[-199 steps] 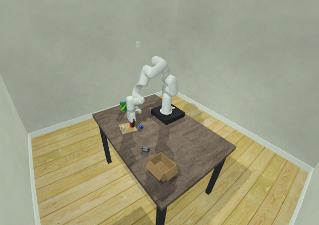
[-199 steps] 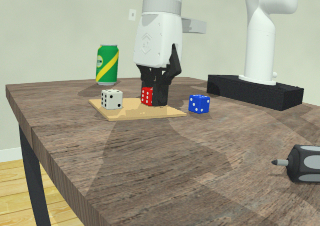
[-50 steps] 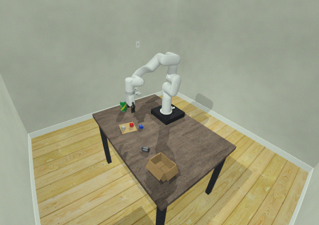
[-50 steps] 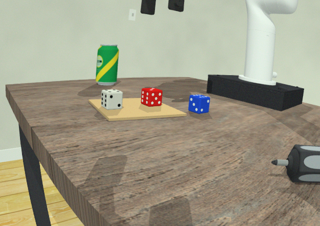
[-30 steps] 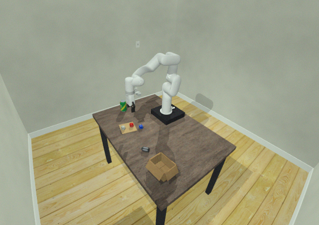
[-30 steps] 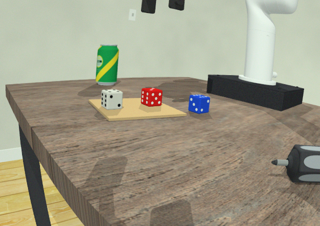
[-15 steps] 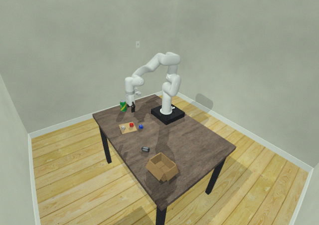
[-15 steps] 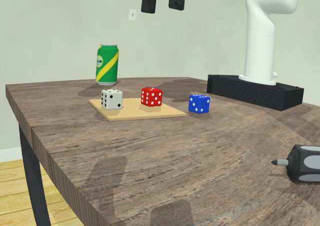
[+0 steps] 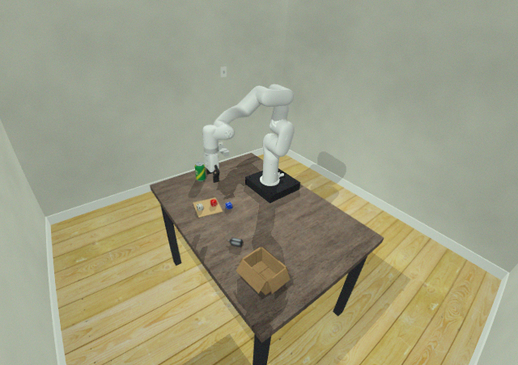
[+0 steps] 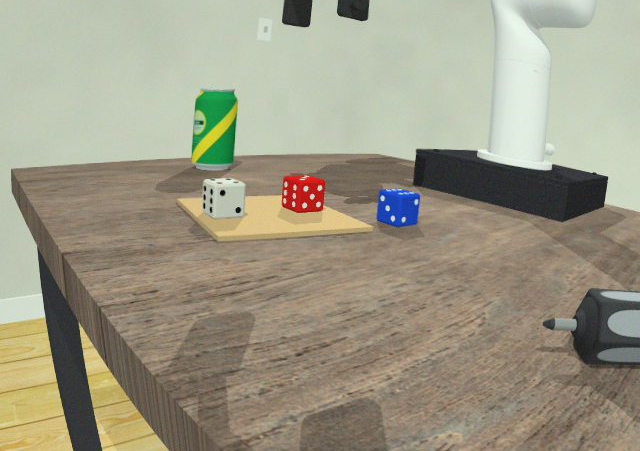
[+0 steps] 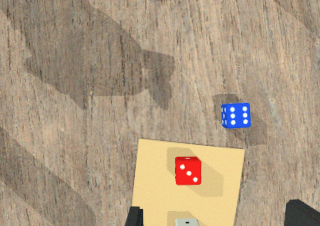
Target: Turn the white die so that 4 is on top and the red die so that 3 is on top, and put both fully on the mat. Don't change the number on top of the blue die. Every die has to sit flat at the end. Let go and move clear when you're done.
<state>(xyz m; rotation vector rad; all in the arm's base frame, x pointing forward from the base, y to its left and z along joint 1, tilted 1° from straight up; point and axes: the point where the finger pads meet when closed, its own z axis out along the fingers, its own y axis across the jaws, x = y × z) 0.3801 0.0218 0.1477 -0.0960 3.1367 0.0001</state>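
Red die [image 9: 214, 202] [image 10: 302, 193] [image 11: 188, 171] lies below the open gripper [image 9: 212, 176] [image 10: 325, 9] [image 11: 215, 218], flat on the mat [image 9: 209, 211] [image 10: 289, 226] [image 11: 157, 186].

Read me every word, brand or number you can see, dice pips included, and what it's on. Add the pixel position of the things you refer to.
No written words or numbers are legible.
White die [image 9: 200, 206] [image 10: 223, 198] [image 11: 186, 222]: pips for 4 on top; 6, 2 on sides.
Red die [image 9: 213, 202] [image 10: 302, 194] [image 11: 188, 171]: 3; sides 6, 5.
Blue die [image 9: 228, 205] [image 10: 398, 207] [image 11: 236, 115]: 6; sides 3, 2.
Green can [image 9: 200, 171] [image 10: 215, 128]: label too blurred.
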